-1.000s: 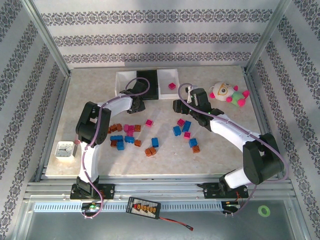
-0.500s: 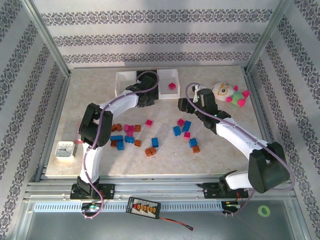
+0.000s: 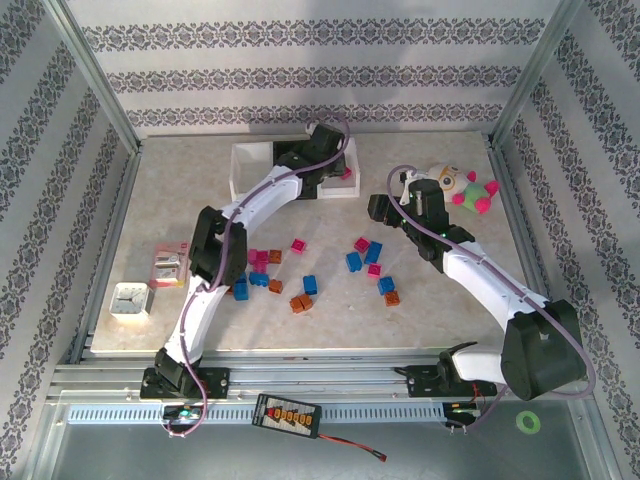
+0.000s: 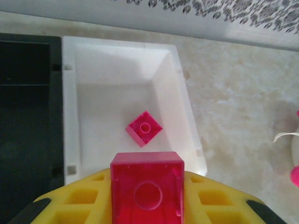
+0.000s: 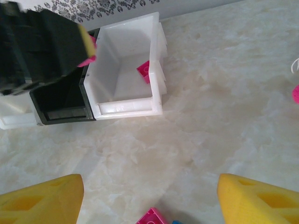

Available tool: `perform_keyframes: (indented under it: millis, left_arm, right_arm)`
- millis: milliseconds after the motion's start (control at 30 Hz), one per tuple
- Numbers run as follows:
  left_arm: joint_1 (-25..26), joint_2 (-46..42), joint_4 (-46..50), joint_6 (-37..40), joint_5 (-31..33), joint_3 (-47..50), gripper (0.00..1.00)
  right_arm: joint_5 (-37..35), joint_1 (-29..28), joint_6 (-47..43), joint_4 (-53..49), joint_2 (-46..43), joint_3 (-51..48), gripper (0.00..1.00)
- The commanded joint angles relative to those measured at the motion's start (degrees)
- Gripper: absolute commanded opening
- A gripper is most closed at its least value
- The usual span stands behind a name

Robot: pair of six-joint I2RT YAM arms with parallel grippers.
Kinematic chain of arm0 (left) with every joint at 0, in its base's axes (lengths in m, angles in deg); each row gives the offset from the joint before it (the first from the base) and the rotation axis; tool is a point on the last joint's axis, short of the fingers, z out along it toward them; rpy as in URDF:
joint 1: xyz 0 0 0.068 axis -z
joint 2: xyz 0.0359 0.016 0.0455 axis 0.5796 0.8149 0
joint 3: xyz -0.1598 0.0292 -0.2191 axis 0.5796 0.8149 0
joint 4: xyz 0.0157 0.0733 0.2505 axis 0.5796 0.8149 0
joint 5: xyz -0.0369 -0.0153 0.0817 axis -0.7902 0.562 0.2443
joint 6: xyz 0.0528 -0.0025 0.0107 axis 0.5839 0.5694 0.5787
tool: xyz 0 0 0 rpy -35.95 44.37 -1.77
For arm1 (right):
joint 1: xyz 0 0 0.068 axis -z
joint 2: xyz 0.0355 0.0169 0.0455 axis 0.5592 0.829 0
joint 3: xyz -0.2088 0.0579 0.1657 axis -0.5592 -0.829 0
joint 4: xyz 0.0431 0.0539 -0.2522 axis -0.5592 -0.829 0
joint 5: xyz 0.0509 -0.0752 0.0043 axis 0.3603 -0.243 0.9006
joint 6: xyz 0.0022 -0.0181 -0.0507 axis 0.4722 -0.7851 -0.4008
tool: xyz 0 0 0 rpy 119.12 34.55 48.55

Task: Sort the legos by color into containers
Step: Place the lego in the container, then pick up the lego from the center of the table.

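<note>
My left gripper (image 4: 146,207) pinches a pink brick (image 4: 146,184) at the rim of the right white bin (image 4: 174,98), where another pink brick (image 4: 144,128) lies. Centre it over the bin floor, clear of the black bin (image 4: 28,116), before releasing. My right gripper (image 5: 149,198) hangs spread over the table (image 5: 210,116).

Magenta is shown by the held lego (image 4: 146,189) and the loose lego (image 4: 144,128); the bin (image 4: 169,88) is coloured white, the fingers (image 4: 79,201) yellow.
</note>
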Motion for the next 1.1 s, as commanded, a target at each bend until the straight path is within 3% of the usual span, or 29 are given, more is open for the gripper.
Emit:
perform_keyframes:
  millis: [0, 233, 533, 700, 900, 1067]
  left_arm:
    - [-0.7, 4.0, -2.2, 3.0, -0.3, -4.7, 0.27]
    - [-0.9, 8.8, -2.4, 5.2, -0.1, -10.1, 0.30]
    - [-0.8, 4.0, -3.4, 7.4, -3.9, -8.6, 0.79]
    - [-0.7, -6.9, -11.3, 11.4, -5.8, 5.3, 0.99]
    - [0.2, -25.1, -27.5, 19.7, -8.7, 33.5, 0.99]
    - [1.6, -38.6, -31.2, 26.2, -11.6, 52.8, 0.99]
  right_arm:
    - [0.8, 0.6, 1.1, -0.2, -1.6, -1.3, 0.76]
    - [1.1, 0.9, 1.7, -0.5, -2.0, -2.1, 0.76]
    - [-0.9, 1.0, 2.1, -7.4, -1.1, -0.5, 0.76]
    - [-2.8, -1.1, 3.7, -10.7, 0.3, -0.7, 0.77]
    - [-3.3, -4.1, 4.3, -15.3, 3.4, -0.7, 0.79]
    - [-2.4, -5.4, 5.0, -18.0, 7.1, -0.7, 0.80]
